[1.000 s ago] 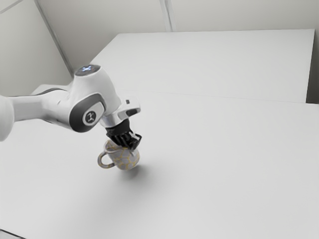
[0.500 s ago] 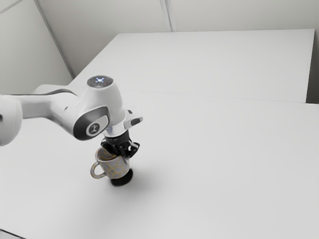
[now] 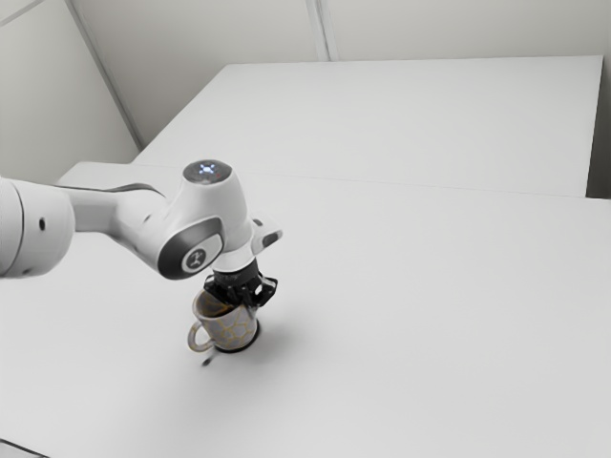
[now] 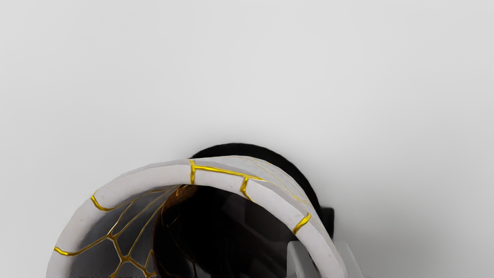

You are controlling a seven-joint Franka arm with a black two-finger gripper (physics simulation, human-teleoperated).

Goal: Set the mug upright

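Observation:
The white mug with gold lines (image 3: 232,330) stands nearly upright in the exterior view, leaning slightly, its base at or just above the table and its handle toward the exterior view's left. The black gripper (image 3: 250,301) reaches down to its rim from above. In the wrist view, the mug's wall (image 4: 318,247) runs between the gripper's fingertips (image 4: 323,260), one inside the mug and one outside, pinching it. The dark interior faces up toward the camera. Whether the base fully touches the table cannot be told.
The white table (image 3: 410,324) extends around the mug. A second white surface (image 3: 401,124) lies farther back, against pale walls. A dark edge crosses the exterior view's lower left corner.
The mug has swung from a strong tilt to nearly upright while held, and come down lower. The dark patch beneath it has shrunk. My arm has straightened over it, moving lately toward the exterior view's right.

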